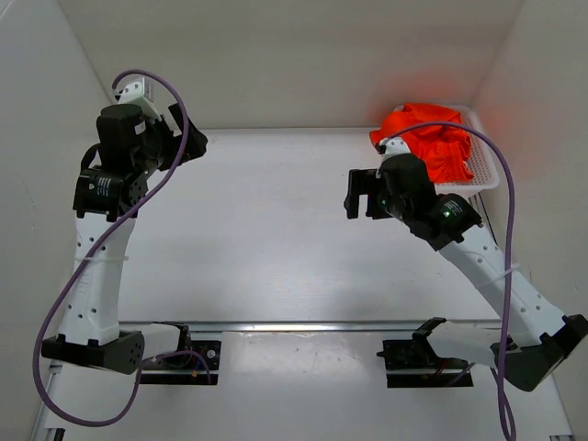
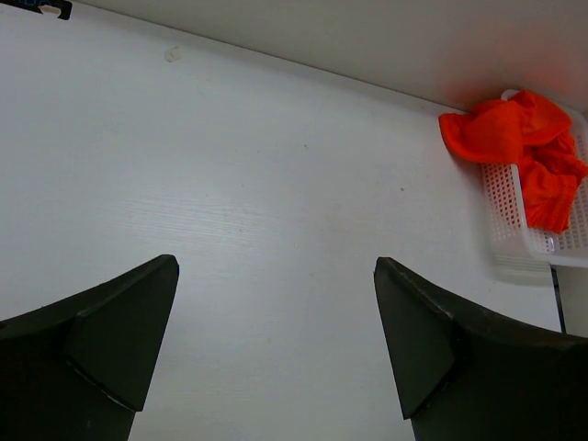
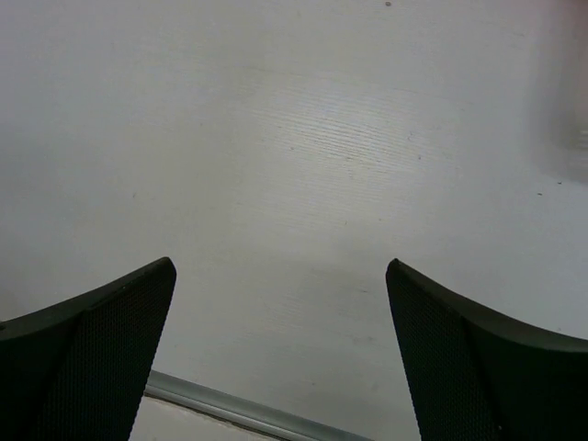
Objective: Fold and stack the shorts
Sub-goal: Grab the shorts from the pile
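The bright orange-red shorts (image 1: 427,138) lie crumpled in a white mesh basket (image 1: 487,179) at the back right, spilling over its left rim. The left wrist view shows the shorts (image 2: 514,138) and the basket (image 2: 514,220) far off at the upper right. My left gripper (image 1: 188,142) hangs open at the back left, far from the cloth, and nothing but bare table lies between its jaws (image 2: 276,265). My right gripper (image 1: 354,193) is open too, just left of and in front of the basket, pointing away from it over bare table (image 3: 280,266).
White walls close in the table at the back and on both sides. A metal rail (image 1: 303,326) runs across the near edge in front of the arm bases and also shows in the right wrist view (image 3: 239,409). Purple cables loop off both arms.
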